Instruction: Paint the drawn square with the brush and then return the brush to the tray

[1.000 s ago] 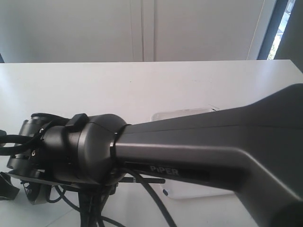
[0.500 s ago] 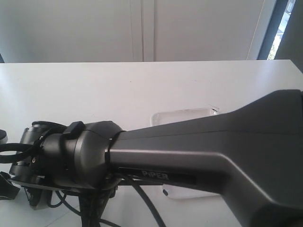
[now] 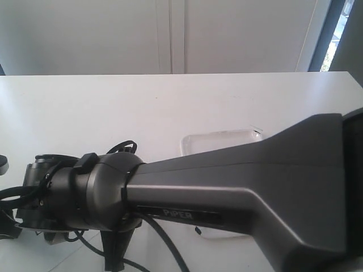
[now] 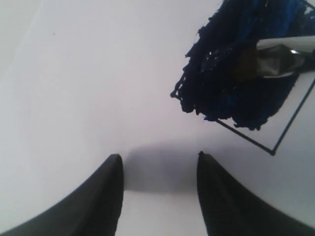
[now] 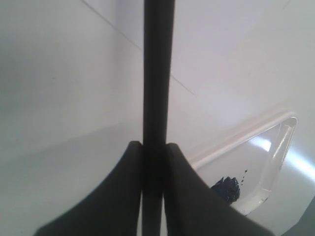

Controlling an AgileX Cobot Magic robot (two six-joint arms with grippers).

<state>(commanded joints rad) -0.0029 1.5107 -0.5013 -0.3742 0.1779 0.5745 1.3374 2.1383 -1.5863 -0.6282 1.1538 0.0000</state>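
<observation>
The right gripper's (image 5: 153,145) two dark fingers are pressed tight on the long thin black-handled paintbrush (image 5: 158,69), clamping its shaft between them. The left gripper (image 4: 160,160) has its fingers spread with nothing between them, only the bare white paper sheet (image 4: 88,88) and its own shadow. Just beyond the left fingers, the brush's silver ferrule and dark bristles lie on the small slanted black-outlined drawn square (image 4: 221,93). Most of the square is a ragged navy patch, though the corner of the outline nearest those fingers is still white inside. In the exterior view the big grey right arm (image 3: 238,187) has slid over the last second toward the lower left of the frame. Its wrist has sunk and a cable loop (image 3: 122,146) has come into sight above it, so more of the glossy clear rounded plastic tray (image 3: 221,137) shows at centre right. That shift reads as a stroke drawn across the square — painting looks well along but unfinished. The brush is not yet back at the tray, whose navy puddle (image 5: 226,189) shows past the right fingers.
</observation>
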